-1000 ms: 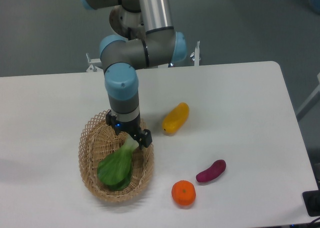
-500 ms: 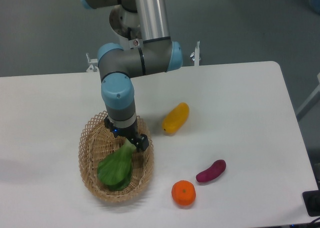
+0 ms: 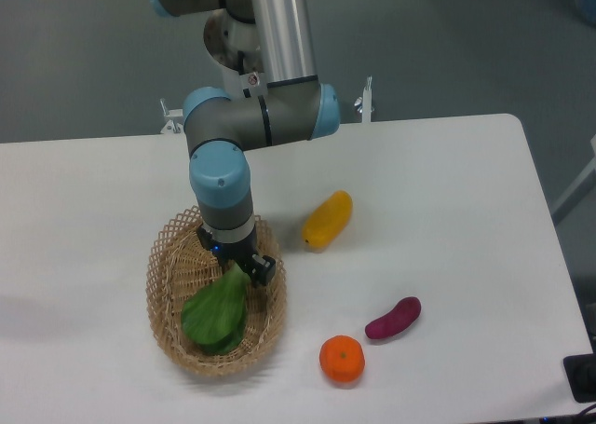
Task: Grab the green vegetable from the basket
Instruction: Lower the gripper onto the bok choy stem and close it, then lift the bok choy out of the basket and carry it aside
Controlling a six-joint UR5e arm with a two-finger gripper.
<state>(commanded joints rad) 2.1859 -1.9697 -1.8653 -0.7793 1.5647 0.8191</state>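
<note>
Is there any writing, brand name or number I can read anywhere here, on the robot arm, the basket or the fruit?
No readable text anywhere in this view.
Robot arm: one small reddish mark near the upper joint, too small and blurred to read.
Gripper: only a tiny blue light, no lettering.
Basket, green vegetable, yellow fruit, orange, eggplant: no labels or stickers.

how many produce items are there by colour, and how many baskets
green vegetable: 1
yellow fruit: 1
purple eggplant: 1
orange fruit: 1
basket: 1
total: 4 produce items and 1 basket, 5 things
</note>
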